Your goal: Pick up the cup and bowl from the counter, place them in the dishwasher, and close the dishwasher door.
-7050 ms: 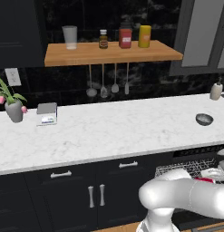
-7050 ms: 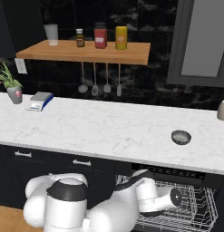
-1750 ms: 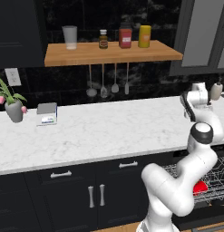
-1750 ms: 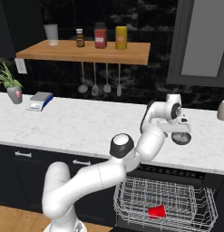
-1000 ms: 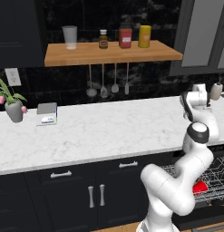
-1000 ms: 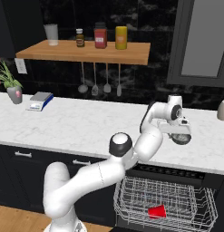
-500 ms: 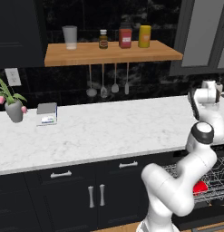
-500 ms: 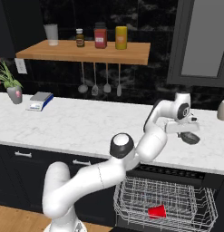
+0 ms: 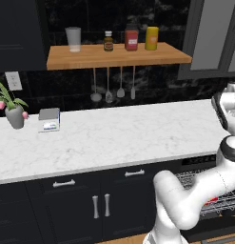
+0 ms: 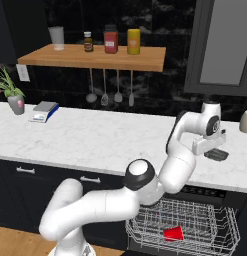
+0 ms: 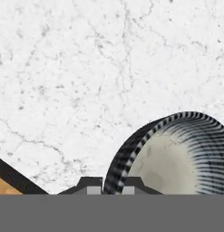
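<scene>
The dark, black-and-white ribbed bowl with a pale inside (image 11: pixel 177 154) is held by its rim between the two dark finger tips of the white arm's gripper (image 11: pixel 112 188), the jaws closed on the rim edge. In the right base view the bowl (image 10: pixel 216 154) is seen lifted just over the white marble counter (image 10: pixel 95 137), near its right end, above the black dishwasher with its grey wire rack pulled out (image 10: pixel 182 227); a red cup-like object (image 10: pixel 173 233) lies in that rack. The pinch is judged thin: a fast swing down could let the tilted bowl rotate or slip. The counter edge could also be clipped on descent, or the red object struck on release.
</scene>
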Controlling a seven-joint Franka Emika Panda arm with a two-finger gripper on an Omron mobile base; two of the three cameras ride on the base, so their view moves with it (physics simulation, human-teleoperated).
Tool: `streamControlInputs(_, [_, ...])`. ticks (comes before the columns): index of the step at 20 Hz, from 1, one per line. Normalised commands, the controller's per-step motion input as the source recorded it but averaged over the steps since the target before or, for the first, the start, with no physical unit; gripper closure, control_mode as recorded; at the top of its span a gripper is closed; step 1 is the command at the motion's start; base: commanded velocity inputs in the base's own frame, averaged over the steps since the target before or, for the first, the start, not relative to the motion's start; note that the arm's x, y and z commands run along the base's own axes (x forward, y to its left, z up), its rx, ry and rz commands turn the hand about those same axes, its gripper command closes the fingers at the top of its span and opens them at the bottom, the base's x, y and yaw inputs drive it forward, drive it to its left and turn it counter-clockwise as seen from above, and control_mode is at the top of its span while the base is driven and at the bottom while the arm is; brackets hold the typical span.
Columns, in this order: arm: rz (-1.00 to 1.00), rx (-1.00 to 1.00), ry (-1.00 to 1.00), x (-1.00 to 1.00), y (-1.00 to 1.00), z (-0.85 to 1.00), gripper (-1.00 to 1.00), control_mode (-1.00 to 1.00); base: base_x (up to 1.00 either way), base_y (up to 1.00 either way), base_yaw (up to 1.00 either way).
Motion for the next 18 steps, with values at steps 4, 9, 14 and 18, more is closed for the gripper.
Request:
streamControlInputs(4, [0.38,0.00,-0.05,-1.00,0.03,-0.05,1.00,-1.00,0.00,0.00,0.00])
streamControlInputs(9, [0.01,0.01,0.00,-1.00,0.56,-0.43,1.00,-1.00,0.00,0.00,0.00])
streamControlInputs(14, [-0.20,0.11,0.01,-1.00,0.55,-0.01,1.00,-1.00,0.00,0.00,0.00])
streamControlInputs(18, [-0.51,0.15,0.04,-0.70,0.00,-0.07,1.00,-1.00,0.00,0.00,0.00])
